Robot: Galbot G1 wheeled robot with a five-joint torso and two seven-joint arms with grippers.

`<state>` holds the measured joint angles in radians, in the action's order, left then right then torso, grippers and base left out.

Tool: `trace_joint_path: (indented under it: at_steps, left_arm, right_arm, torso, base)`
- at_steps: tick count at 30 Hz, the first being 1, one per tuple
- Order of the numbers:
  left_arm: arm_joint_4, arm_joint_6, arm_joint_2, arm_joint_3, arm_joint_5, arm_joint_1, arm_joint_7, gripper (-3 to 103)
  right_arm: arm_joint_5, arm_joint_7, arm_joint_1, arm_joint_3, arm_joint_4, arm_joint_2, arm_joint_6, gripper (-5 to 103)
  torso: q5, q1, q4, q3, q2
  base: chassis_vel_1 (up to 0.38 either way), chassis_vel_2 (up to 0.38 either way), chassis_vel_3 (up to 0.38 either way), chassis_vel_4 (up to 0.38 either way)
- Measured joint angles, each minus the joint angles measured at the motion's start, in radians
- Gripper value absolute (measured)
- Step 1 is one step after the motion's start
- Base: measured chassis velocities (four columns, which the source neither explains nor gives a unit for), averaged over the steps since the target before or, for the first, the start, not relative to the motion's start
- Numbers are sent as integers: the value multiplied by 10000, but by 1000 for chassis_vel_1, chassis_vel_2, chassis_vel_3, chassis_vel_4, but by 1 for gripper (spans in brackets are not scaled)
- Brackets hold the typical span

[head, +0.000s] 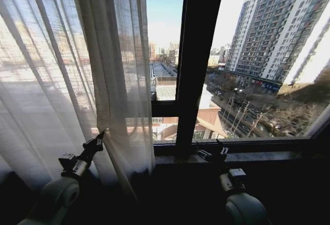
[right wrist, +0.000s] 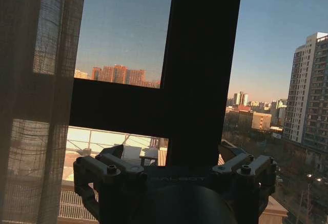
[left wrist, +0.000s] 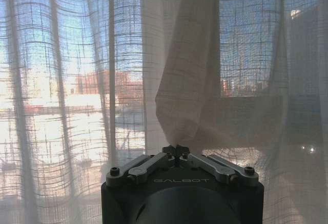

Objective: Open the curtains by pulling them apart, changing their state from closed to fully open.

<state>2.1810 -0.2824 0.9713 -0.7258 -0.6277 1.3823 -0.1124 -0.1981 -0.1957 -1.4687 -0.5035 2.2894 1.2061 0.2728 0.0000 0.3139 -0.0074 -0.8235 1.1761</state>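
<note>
"GALBOT" is printed on the body of the left gripper (left wrist: 176,149), whose jaws are pinched together on a fold of the sheer white, loosely woven curtain (left wrist: 179,80); the cloth bunches into a gathered peak at the pinch. In the head view this long-pleated curtain (head: 67,75) hangs over the left side of the window, beside the dark vertical window frame bar (head: 198,55). The right gripper (right wrist: 174,165) hovers near the sill, jaws spread wide and holding nothing.

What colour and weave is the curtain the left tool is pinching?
Sheer white curtain with an open grid-like weave, clearest in the left wrist view, pinched by the left tool.
</note>
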Motion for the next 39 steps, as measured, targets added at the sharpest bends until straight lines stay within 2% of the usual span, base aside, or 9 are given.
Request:
trace_joint_path:
  at_steps: [39]
  left_arm:
    - [895, 232, 609, -593, 242, 996, 135, 0]
  right_arm:
    - [-2, -19, -262, 289, 307, -158, -6, 100]
  torso:
    - [4, 2, -1, 0, 0]
  base:
    - [353, 355, -350, -346]
